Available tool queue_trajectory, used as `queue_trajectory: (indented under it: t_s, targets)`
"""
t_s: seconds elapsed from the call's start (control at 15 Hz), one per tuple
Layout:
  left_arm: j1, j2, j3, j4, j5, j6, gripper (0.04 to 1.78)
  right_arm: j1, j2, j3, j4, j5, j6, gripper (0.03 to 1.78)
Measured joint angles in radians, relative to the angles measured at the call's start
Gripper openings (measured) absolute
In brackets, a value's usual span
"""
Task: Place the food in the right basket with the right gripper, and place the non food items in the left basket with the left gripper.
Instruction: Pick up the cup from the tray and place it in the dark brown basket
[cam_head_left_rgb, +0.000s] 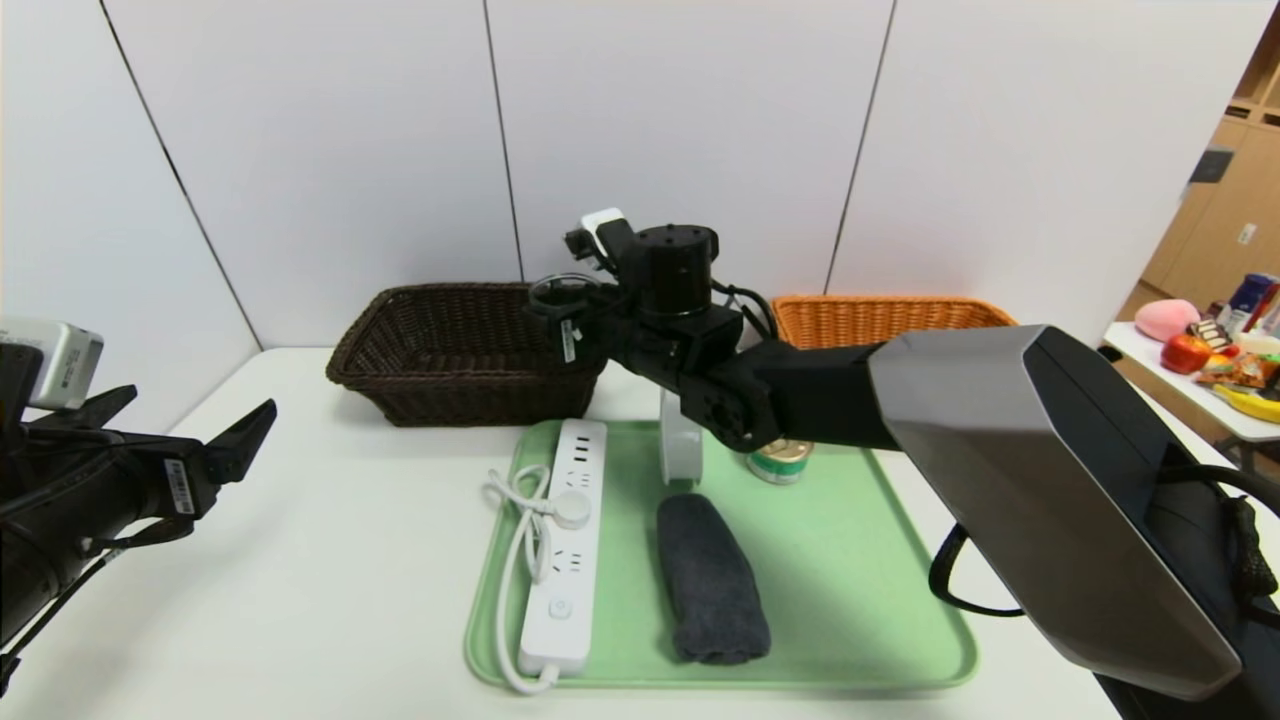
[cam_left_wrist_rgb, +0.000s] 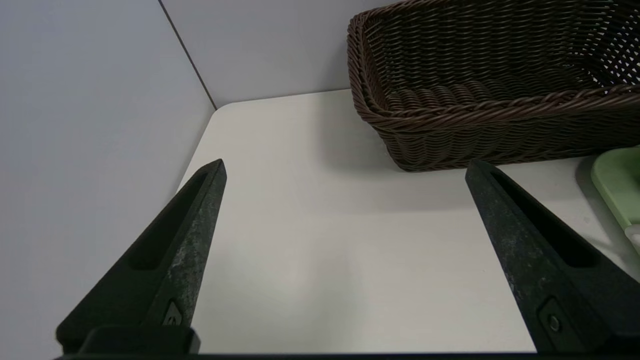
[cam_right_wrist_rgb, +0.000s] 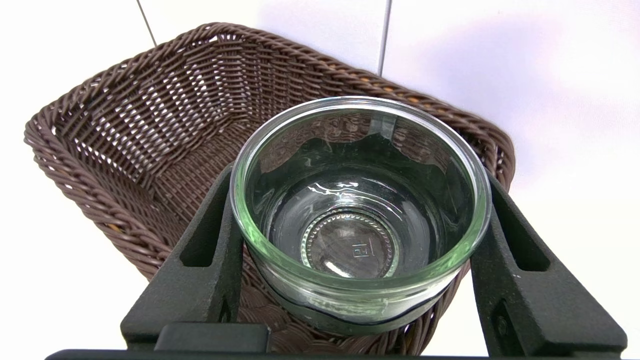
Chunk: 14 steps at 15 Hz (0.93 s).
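One glass dish (cam_right_wrist_rgb: 360, 210) in right hand (cam_right_wrist_rgb: 357, 225); base embossing unreadable.

Bright even light; soft shadows

Pale green tray (cam_head_left_rgb: 880, 600) sits on white table (cam_head_left_rgb: 350, 560). White panelled wall (cam_head_left_rgb: 690, 120) behind. Far right, side table (cam_head_left_rgb: 1165, 375) carries a red apple (cam_head_left_rgb: 1186, 353), banana (cam_head_left_rgb: 1250, 402), packets.

The right arm hides part of the tape roll (cam_head_left_rgb: 680, 445), the tin (cam_head_left_rgb: 780, 462) and the orange basket (cam_head_left_rgb: 880, 320).
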Motion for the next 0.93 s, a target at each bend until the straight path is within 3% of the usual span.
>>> queue_trajectory:
  t_s: [0.4, 0.6, 0.93]
  targets:
    - [0.000, -0.021, 0.009, 0.002, 0.000, 0.001, 1.69, -0.002, 0.002, 0.000, 0.007, -0.002, -0.006, 1.22]
    - [0.000, -0.025, 0.009, 0.002, 0.000, 0.002, 1.69, -0.001, 0.002, 0.000, -0.001, -0.003, -0.007, 1.40]
    - [0.000, -0.043, 0.021, 0.003, 0.000, 0.004, 1.69, -0.001, -0.001, 0.000, -0.009, -0.004, -0.008, 1.54]
